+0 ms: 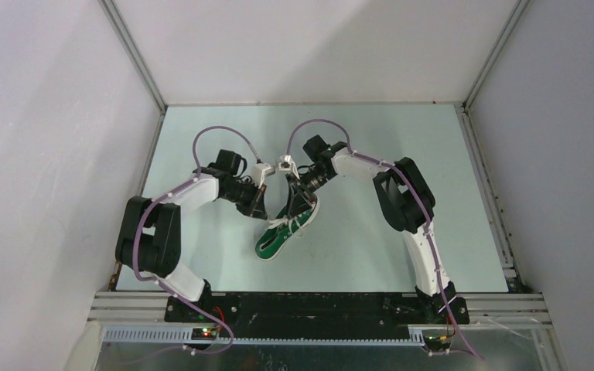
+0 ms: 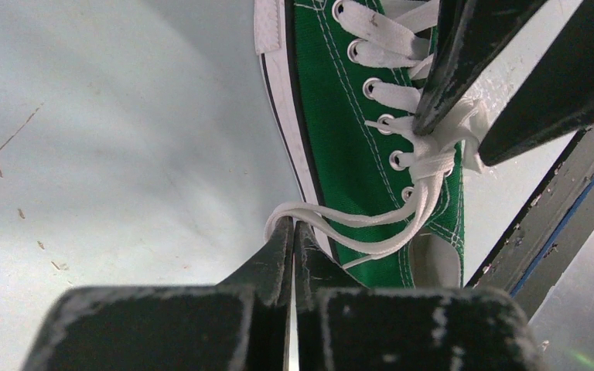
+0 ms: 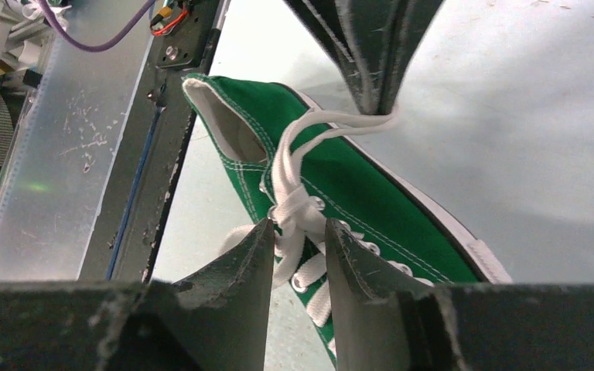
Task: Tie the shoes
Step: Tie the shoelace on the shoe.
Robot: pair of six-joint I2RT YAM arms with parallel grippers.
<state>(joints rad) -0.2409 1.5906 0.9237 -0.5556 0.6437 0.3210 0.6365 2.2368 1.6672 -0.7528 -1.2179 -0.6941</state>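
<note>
Now we see the green sneaker [image 1: 286,228] lying mid-frame on the pale table [image 1: 371,255] in the overhead view. Our left gripper [image 2: 292,232] is clamped tight on a white lace loop [image 2: 427,189]; our right gripper [image 3: 298,228] stands half open astride the lace knot [image 3: 295,207].

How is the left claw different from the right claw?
The left gripper is shut tight on a loop of lace. The right gripper has its jaws apart, with the knot between them. The left one pinches beside the shoe's sole; the right one sits over the top eyelets. Both have dark, scuffed fingers and both are at the white laces.
</note>
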